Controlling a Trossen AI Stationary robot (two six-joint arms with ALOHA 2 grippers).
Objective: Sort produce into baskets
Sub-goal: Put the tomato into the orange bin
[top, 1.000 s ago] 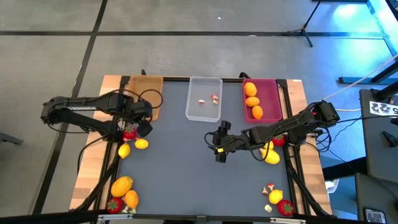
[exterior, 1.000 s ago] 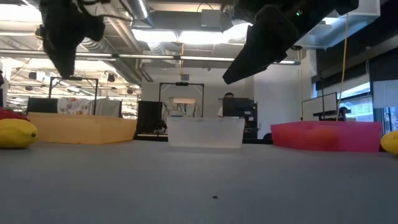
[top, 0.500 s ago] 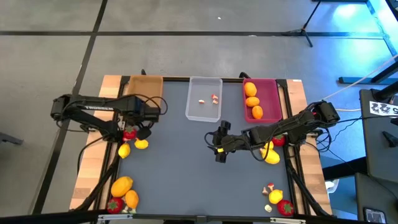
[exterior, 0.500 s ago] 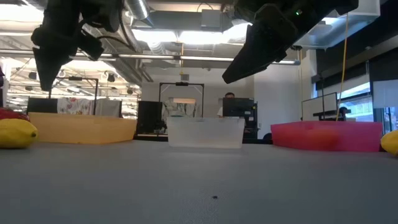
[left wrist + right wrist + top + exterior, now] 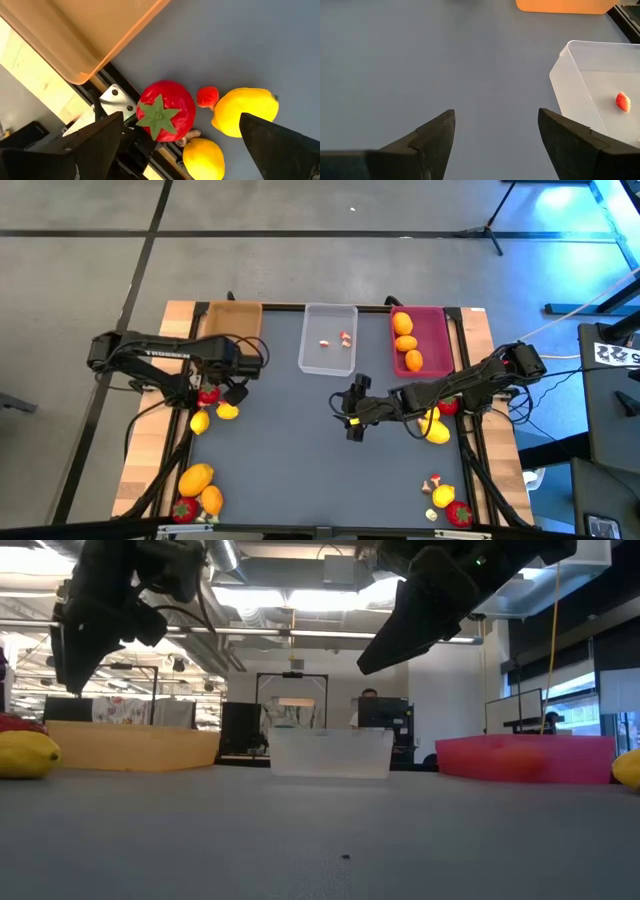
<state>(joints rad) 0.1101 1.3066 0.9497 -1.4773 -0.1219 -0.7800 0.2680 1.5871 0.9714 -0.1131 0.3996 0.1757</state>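
Note:
My left gripper [image 5: 185, 150] stands open above the table's left edge and points steeply down, beside the tan basket [image 5: 235, 318]. Below and between its fingers lies a red fruit with a green top [image 5: 165, 112]. A tiny red bit [image 5: 207, 96] and two yellow fruits [image 5: 245, 111] [image 5: 202, 157] lie close by. The fingers are clear of all of them. My right gripper [image 5: 495, 135] hangs open over the mat's middle [image 5: 352, 412], touching nothing. The clear basket [image 5: 328, 352] holds small red-and-white bits. The pink basket [image 5: 420, 340] holds three orange fruits.
More produce lies loose on the table. Orange, yellow and red pieces sit at the near left corner [image 5: 197, 478]. A yellow [image 5: 436, 430] and a red piece lie under the right arm. Several small ones are at the near right corner [image 5: 443, 496]. Bare grey mat spans the middle.
My left gripper has sunk toward the red fruit and tipped to point more steeply down; its arm has stretched farther out over the table's left side. My right arm has kept still, and no produce has moved.

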